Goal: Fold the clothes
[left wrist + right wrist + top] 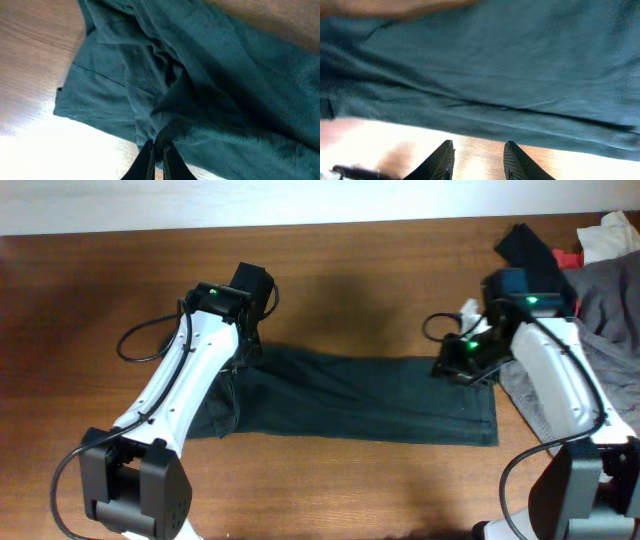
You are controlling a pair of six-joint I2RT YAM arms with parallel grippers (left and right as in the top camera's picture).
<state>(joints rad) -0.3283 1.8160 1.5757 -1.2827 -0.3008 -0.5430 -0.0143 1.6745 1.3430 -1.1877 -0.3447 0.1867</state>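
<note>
Overhead: brown wood table (350, 480), clothes (380, 400) spread across middle, grey garment (610, 300) heaped right. Left gripper (158, 145) pinching clothes edge; right gripper (479, 145) jaws apart, empty.

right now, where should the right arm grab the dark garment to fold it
Probably the straight edge at the garment's right end, pinched low from the bare table, while the open right end effector hovers above the garment. It lies flat, wood beside it, so a finger can slide under.
</note>
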